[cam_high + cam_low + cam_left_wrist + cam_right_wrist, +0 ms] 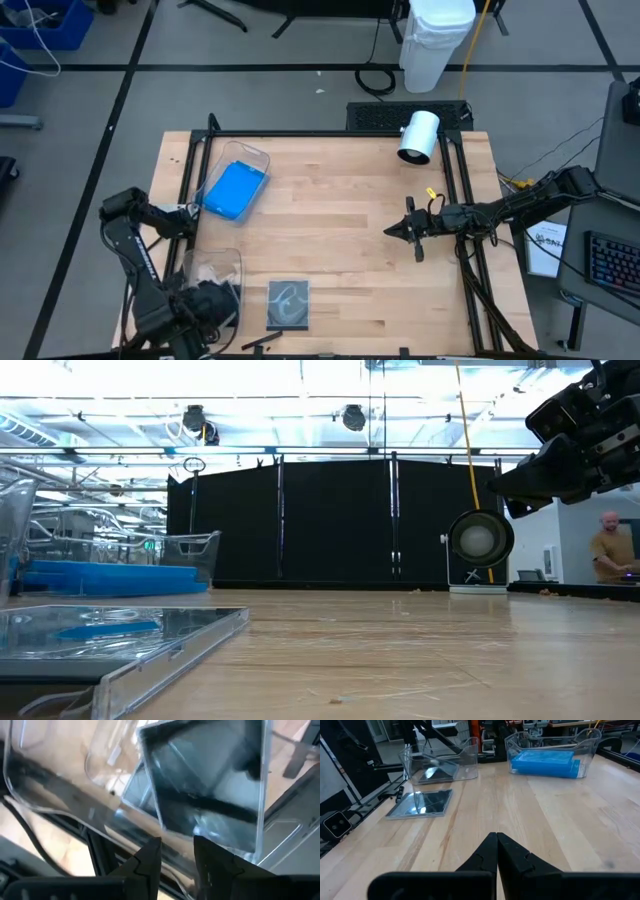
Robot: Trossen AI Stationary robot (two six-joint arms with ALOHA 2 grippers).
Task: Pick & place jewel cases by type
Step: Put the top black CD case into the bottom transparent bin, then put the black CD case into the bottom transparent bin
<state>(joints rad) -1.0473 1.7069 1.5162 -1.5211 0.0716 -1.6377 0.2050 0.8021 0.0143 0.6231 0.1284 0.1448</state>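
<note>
Left gripper (212, 298) low over the near clear rectangular plastic bin (205, 262), arm folded back beside the wooden table's (340, 210) left edge. In the left wrist view, two dark fingers (150, 860) slightly apart, a narrow gap between them, a thin grey, clear jewel case (210, 785) standing tilted just beyond the tips inside the bin; contact between fingertips and case impossible to tell, the bin wall crossing in front. In that view a second clear case (137, 795) behind it, only partly visible.

Right gripper (392, 231) stretched out level above the table, well to the right of that bin, fingers (490, 852) pressed together on nothing.

Another flat grey, clear jewel case (288, 304) flat on the wood just right of the bin, a disc-like sheen on its face. Bright blue jewel cases (233, 189) stacked in a second clear plastic bin (252, 157) farther back from the near bin; count of the stack hard to read. Contents of the near bin hidden from above by the left gripper.

At the table's far edge, a white cylindrical lamp (419, 137). In the low view, a person (608, 555) at the right edge, cut off by the frame.
</note>
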